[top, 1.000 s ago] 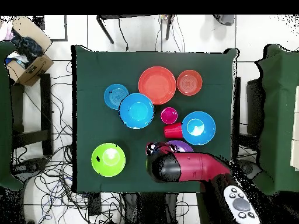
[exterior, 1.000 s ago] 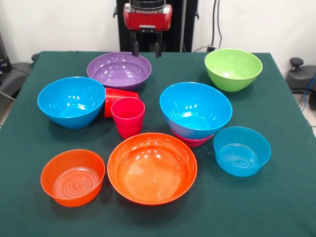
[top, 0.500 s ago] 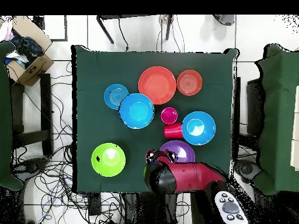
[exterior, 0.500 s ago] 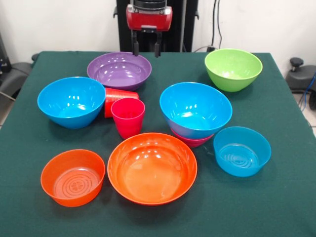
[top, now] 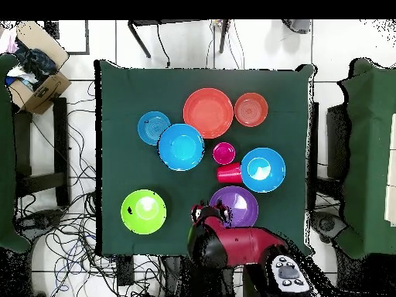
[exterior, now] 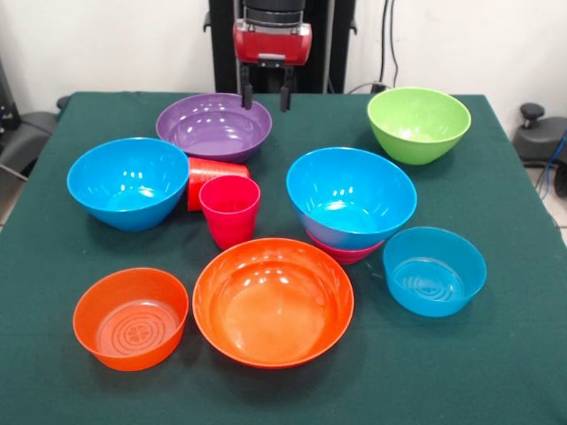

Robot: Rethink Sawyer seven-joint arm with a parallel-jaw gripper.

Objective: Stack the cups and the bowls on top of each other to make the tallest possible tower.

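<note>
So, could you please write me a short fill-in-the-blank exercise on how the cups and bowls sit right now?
1. The red-orange cup lies on its ____.
2. The pink cup stands ____.
3. Under the large blue bowl peeks a small ____ bowl.
4. The hand hangs over the ____ bowl's far rim.

Missing words: side; upright; magenta; purple.

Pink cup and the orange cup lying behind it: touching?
Cannot tell. In the front view the upright pink cup overlaps the tipped orange cup, hiding any gap; the overhead view shows them adjacent, seam unclear.
</note>
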